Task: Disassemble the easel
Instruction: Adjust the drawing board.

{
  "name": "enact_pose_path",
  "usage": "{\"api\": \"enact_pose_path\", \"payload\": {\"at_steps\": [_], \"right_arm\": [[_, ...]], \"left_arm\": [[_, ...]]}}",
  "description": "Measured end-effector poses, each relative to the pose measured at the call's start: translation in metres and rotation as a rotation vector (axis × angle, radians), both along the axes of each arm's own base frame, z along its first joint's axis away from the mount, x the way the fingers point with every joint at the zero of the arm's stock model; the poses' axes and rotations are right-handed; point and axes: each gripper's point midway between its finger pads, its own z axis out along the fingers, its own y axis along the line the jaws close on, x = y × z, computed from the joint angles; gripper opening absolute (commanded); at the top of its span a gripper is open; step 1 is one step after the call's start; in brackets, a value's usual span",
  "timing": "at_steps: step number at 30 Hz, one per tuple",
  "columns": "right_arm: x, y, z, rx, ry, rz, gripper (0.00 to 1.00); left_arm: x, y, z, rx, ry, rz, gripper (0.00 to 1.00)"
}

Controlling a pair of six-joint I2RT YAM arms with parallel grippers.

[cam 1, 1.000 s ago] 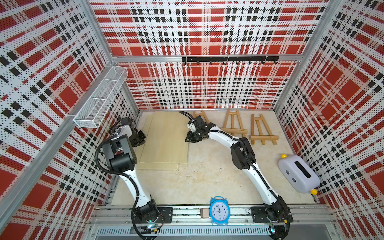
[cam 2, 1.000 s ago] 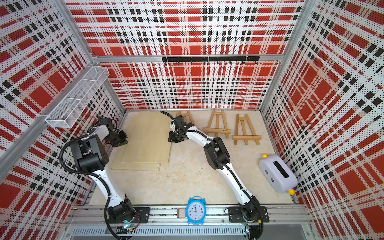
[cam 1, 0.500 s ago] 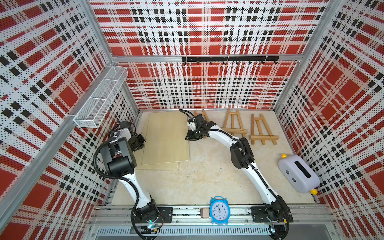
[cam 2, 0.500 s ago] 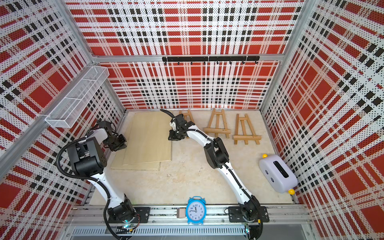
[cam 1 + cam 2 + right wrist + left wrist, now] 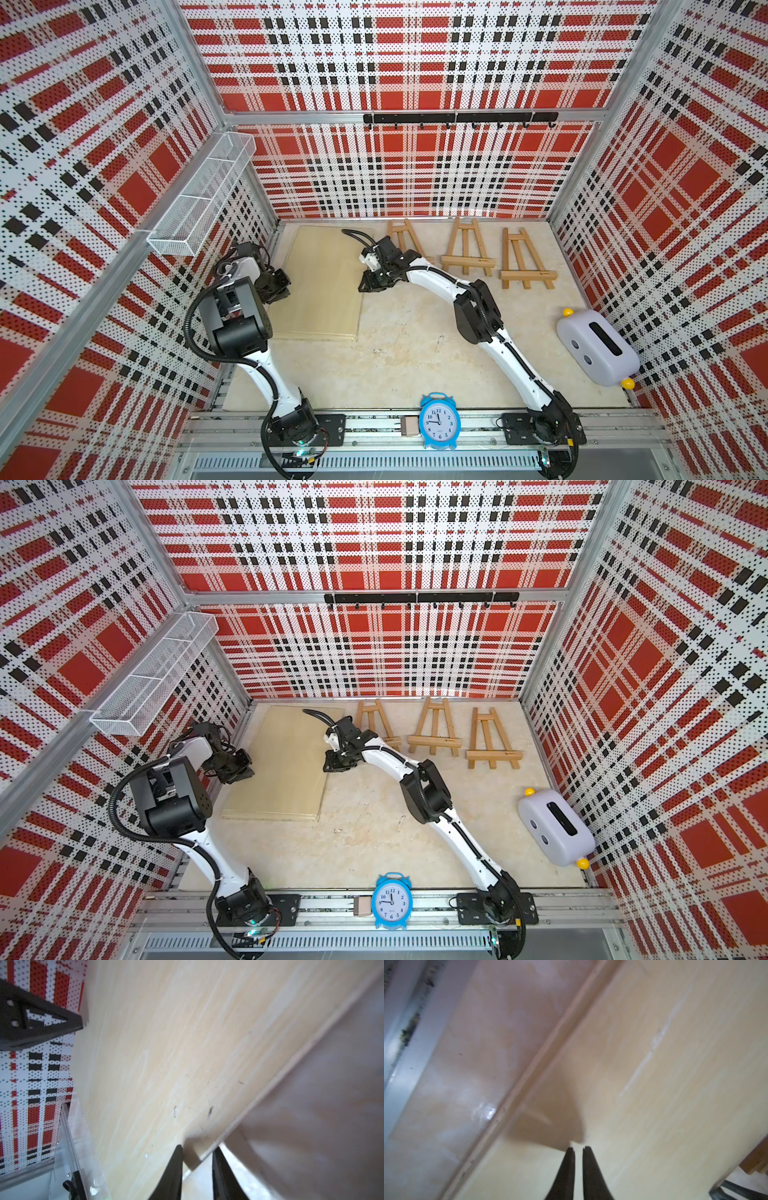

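Three small wooden easels stand along the back: one [image 5: 401, 239] partly behind my right arm, a middle one [image 5: 467, 253] and a right one [image 5: 523, 266]. A large pale board [image 5: 324, 282] lies at the left of the table. My right gripper [image 5: 368, 286] is shut on the board's right edge, which passes between its fingers in the right wrist view [image 5: 197, 1149]. By the board's left edge, my left gripper [image 5: 279, 289] is shut. Only a thin slit shows between its fingertips [image 5: 578, 1148], which hang over the board's surface [image 5: 675, 1084] holding nothing.
A pale lilac toaster-like box [image 5: 596, 353] sits at the right wall. A blue alarm clock [image 5: 439, 419] stands on the front rail. A white wire basket [image 5: 203, 199] hangs on the left wall, and a black hook rail [image 5: 457, 118] runs across the back wall.
The right gripper has closed a little on the board's edge and shifted slightly toward the front. The left gripper has slid a short way toward the front along the board's left edge.
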Motion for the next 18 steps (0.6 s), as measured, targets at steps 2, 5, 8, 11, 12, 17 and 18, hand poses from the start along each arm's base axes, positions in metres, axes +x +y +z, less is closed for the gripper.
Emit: {"api": "enact_pose_path", "payload": {"at_steps": [2, 5, 8, 11, 12, 17, 18], "right_arm": [[-0.009, 0.009, 0.002, 0.016, 0.001, 0.027, 0.25], [-0.019, 0.018, 0.006, 0.038, -0.002, 0.058, 0.26], [-0.024, 0.022, 0.007, 0.043, -0.003, 0.070, 0.26], [-0.021, 0.020, 0.003, 0.043, -0.004, 0.065, 0.27], [-0.020, 0.019, 0.002, 0.043, -0.004, 0.062, 0.27], [-0.016, 0.004, 0.002, 0.026, -0.011, 0.034, 0.27], [-0.014, 0.001, 0.003, 0.020, -0.013, 0.024, 0.27]], "left_arm": [[-0.001, -0.005, -0.001, -0.014, 0.006, -0.008, 0.14], [-0.003, -0.007, -0.001, -0.024, 0.011, -0.011, 0.14], [-0.004, -0.007, 0.000, -0.025, 0.012, -0.011, 0.14], [-0.006, -0.004, 0.006, -0.017, 0.006, -0.009, 0.14], [-0.006, -0.001, 0.009, -0.010, 0.002, -0.006, 0.15], [0.002, 0.020, 0.033, 0.043, -0.048, 0.019, 0.15], [0.004, 0.023, 0.038, 0.053, -0.060, 0.022, 0.15]]}}
